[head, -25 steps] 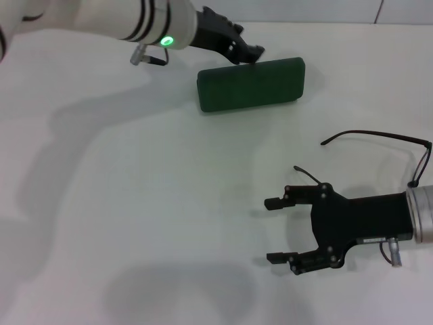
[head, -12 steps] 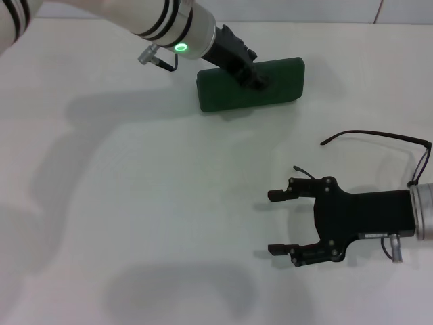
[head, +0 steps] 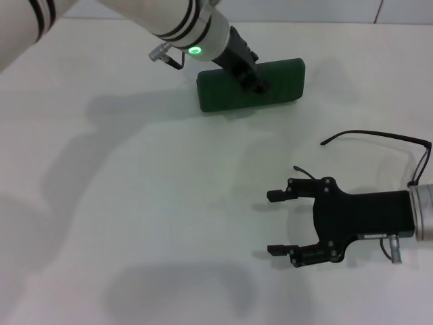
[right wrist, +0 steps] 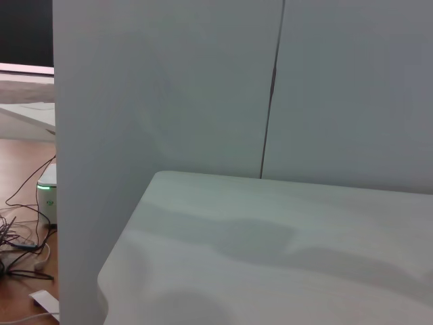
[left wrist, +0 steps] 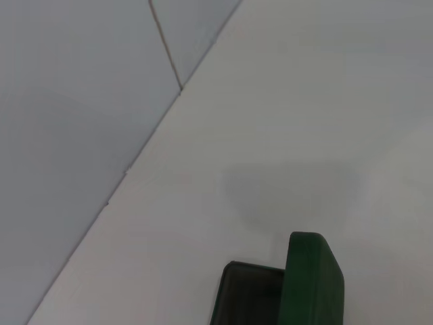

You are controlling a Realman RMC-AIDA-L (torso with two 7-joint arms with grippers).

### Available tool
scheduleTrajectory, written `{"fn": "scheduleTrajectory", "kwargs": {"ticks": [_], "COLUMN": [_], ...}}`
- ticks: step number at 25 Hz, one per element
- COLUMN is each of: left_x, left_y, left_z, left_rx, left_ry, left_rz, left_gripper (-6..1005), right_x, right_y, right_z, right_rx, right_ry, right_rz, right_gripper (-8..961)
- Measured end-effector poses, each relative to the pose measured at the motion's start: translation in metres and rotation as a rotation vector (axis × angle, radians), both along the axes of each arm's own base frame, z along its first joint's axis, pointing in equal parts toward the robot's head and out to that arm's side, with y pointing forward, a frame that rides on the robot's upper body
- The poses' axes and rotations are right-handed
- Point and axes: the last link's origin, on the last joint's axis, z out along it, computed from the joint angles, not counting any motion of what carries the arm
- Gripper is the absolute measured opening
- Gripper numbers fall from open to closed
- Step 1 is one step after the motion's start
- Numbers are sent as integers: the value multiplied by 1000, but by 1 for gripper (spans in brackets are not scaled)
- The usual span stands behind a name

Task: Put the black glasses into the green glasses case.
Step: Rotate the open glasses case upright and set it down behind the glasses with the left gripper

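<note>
The green glasses case (head: pixel 281 80) lies at the far middle of the white table (head: pixel 135 203); its lid stands open. My left gripper (head: pixel 255 80) reaches in from the far left and sits over the case's middle, touching or just above it. The left wrist view shows one rounded green end of the case (left wrist: pixel 313 281) with a dark surface beside it. The black glasses (head: pixel 379 137) lie at the right, partly hidden behind my right arm. My right gripper (head: pixel 269 223) is open and empty, low over the table just in front of the glasses.
A white wall panel with a seam (left wrist: pixel 166 44) stands behind the table's far edge. Off the table's edge the right wrist view shows cables and a small device with a green light (right wrist: pixel 46 184) on a wooden floor.
My left gripper has moved from behind the case's far edge to over the case's middle. My right gripper has shifted slightly and stays open.
</note>
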Motion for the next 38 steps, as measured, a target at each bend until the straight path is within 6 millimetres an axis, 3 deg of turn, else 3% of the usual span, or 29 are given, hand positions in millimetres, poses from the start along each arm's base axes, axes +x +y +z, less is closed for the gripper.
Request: {"fn": "scheduleTrajectory", "kwargs": {"ticks": [7, 21, 27, 32, 38], "left_x": [8, 6, 9, 4, -8], "left_y": [-3, -34, -48, -37, -18], "left_z": [-2, -4, 8, 18, 17], "left_rx": [-30, -242, -291, -163, -6], "left_ry": [26, 72, -76, -157, -174], "left_rz": [-12, 32, 6, -3, 2], "left_gripper": [568, 564, 562, 561, 560], "right_x": [4, 12, 12, 9, 5], "right_y": [-2, -7, -7, -5, -3], "right_z": [-1, 1, 2, 2, 1], "right_rx": [2, 4, 2, 6, 10], "right_ry": [-3, -8, -7, -3, 5], "right_rz": [-8, -28, -28, -20, -17], "right_gripper": [782, 782, 782, 782, 783]}}
